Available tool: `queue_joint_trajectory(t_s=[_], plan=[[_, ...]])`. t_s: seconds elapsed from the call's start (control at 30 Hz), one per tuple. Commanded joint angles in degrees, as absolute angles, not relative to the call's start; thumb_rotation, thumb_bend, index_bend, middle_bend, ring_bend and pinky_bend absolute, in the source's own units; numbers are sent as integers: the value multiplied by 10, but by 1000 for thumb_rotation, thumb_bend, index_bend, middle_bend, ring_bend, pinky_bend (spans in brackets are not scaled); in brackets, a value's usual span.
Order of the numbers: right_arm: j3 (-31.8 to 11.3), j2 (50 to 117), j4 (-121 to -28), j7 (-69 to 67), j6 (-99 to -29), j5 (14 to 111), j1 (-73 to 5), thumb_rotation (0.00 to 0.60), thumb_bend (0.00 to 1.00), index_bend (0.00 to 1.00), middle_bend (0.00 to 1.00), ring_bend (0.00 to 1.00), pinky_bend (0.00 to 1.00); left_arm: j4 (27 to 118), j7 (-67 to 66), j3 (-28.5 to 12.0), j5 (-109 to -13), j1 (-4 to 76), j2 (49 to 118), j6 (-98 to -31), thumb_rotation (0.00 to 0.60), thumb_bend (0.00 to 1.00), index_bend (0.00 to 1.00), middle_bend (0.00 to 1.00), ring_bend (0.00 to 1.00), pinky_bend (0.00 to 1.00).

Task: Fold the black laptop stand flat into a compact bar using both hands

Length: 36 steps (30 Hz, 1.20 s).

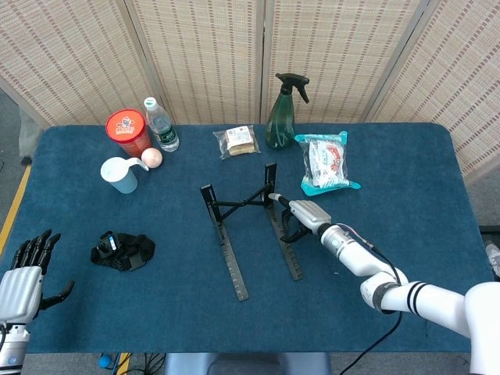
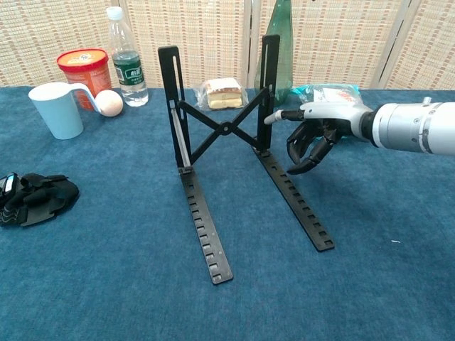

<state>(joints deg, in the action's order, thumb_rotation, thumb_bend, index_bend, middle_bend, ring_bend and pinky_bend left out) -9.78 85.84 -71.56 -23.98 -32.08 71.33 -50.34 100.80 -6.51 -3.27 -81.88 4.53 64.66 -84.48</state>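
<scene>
Standing mid-bench point(image 1: 406, 234) with open cloth around it, the stand point(image 2: 224, 131) is unfolded; right hand point(image 2: 316, 131) curls empty beside its right upright; left hand point(image 1: 23, 277) spread at the near-left edge.

Open table cloth point(image 1: 406, 187) surrounds the laptop stand point(image 2: 226, 139) on its near side. Behind it stand a sandwich pack point(image 2: 223, 93) and spray bottle point(image 1: 282, 113); a snack bag point(image 1: 326, 162) lies far right.

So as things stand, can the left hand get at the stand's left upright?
Probably yes: the left hand sits open at the table's near corner, and only a low black bundle lies between it and the laptop stand.
</scene>
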Motion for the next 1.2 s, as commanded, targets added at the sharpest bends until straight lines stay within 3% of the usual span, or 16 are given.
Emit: queue_joint_trajectory(t_s=[0.03, 0.5, 0.87, 1.1, 1.2], plan=[[-100, 862, -712, -240, -319, 716, -506, 600, 132, 0, 661, 414, 323, 1008, -65, -33, -819, 45, 647, -846, 600, 234, 56, 5, 5, 4], [-106, 853, -723, -229, -326, 708, -498, 600, 132, 0, 660, 414, 323, 1007, -60, -31, -821, 40, 645, -853, 600, 234, 55, 5, 5, 4], [-105, 723, -914, -315, -369, 806, -467, 600, 133, 0, 607, 414, 323, 1011, -61, -31, -824, 39, 641, -856, 600, 234, 55, 5, 5, 4], [-110, 701, -962, -423, -411, 887, -477, 600, 129, 15, 354, 256, 313, 1019, -68, -31, -827, 38, 640, -860, 600, 235, 55, 5, 5, 4], [-106, 707, -965, -462, -415, 914, -493, 600, 95, 15, 258, 166, 230, 1023, -72, -31, -829, 37, 639, -862, 600, 234, 55, 5, 5, 4]])
